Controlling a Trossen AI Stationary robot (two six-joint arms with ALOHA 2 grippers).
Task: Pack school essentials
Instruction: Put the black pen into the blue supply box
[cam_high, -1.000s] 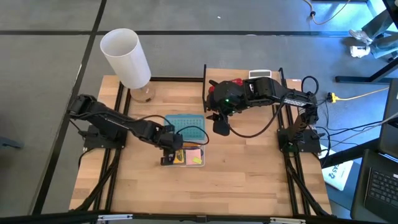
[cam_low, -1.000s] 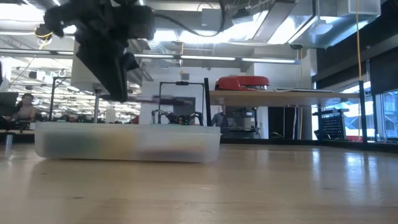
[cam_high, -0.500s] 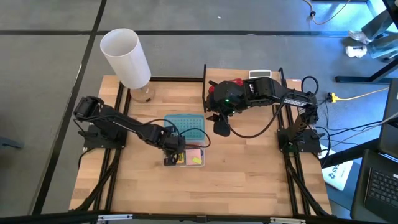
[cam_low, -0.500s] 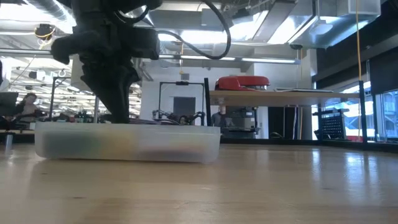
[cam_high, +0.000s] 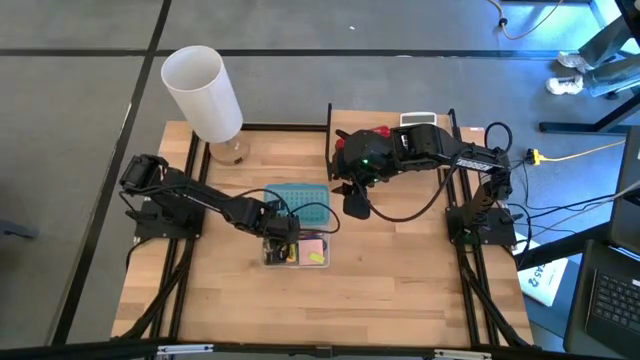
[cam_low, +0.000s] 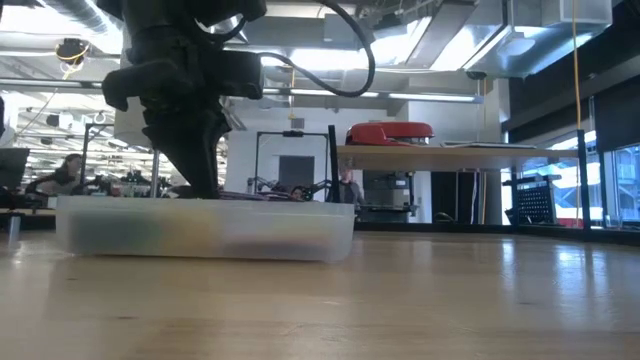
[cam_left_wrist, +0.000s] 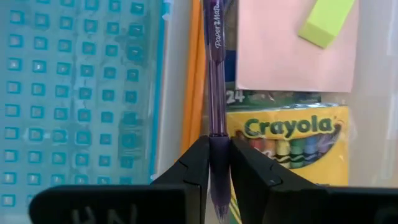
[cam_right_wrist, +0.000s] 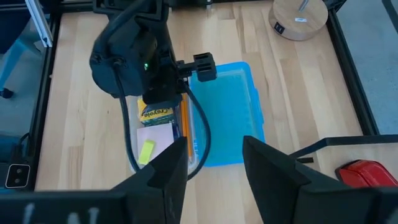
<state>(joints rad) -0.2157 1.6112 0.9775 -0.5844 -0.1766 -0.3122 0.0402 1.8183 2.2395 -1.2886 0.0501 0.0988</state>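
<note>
One pen (cam_left_wrist: 216, 74), one crayon box (cam_left_wrist: 287, 144), one sticky-note pad (cam_left_wrist: 292, 53)

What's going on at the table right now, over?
Left gripper pinching the pen, low in the clear box. Right gripper open, waiting above the table. Nothing in the way.

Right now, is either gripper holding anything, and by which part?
The left gripper pinches the purple pen near one end, over the clear box. The right gripper is open and holds nothing.
</note>
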